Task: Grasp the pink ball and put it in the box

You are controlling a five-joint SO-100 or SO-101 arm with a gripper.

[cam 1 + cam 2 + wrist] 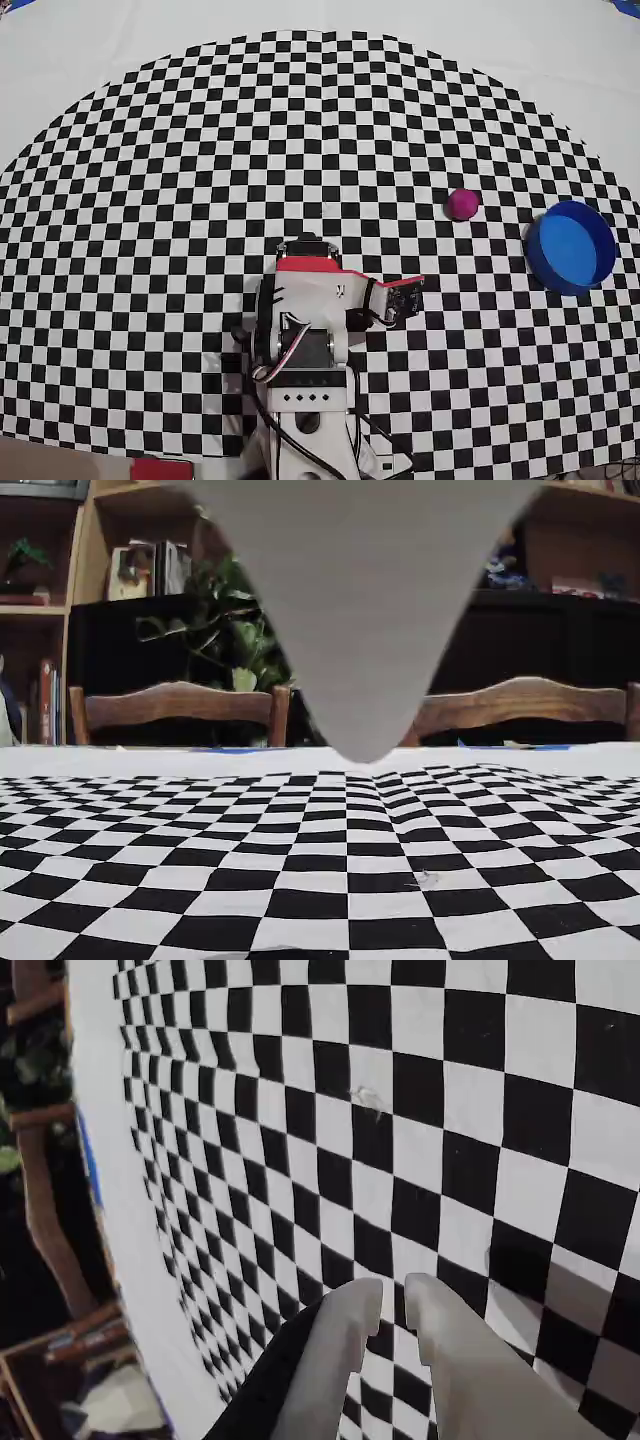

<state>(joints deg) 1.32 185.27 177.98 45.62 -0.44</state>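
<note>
In the overhead view the pink ball (462,203) rests on the checkered cloth, right of centre. The box (571,246), round, blue and low-rimmed, stands a short way to the ball's lower right and holds nothing. The arm is folded low at the bottom centre. Its gripper (408,294) points up the picture, well short of the ball and to its lower left. The wrist view shows the two white fingers (350,1340) almost together, gripper (393,1290) shut with nothing between them and only checkered cloth beneath. Neither ball nor box appears in the wrist or fixed views.
The checkered cloth (300,140) covers a rounded area on a white table. A blurred grey wedge (360,600) hangs from the top of the fixed view. Behind the table's far edge stand two wooden chairs (180,705), a plant and shelves.
</note>
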